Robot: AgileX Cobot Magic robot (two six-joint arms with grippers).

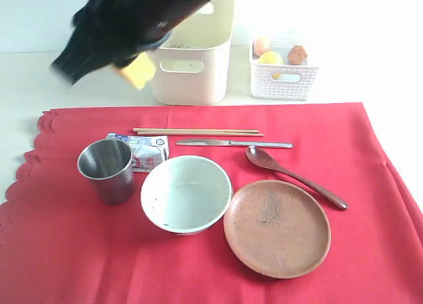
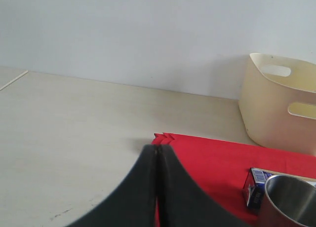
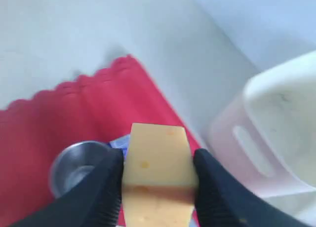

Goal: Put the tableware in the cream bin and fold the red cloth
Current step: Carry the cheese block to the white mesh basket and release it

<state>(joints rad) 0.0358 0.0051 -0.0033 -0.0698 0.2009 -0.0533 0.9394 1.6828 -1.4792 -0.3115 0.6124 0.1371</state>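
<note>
Right wrist view: right tool (image 3: 159, 187) tight on yellow cheese (image 3: 157, 155), left tool (image 2: 157, 151) closed, carton (image 1: 149, 149) lettering illegible.

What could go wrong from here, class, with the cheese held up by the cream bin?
1. The right pincer holds the cheese close to the cream bin; released there, food would land beside the tableware's bin.
2. If the grip slips, the cheese may fall towards the steel cup below.
</note>
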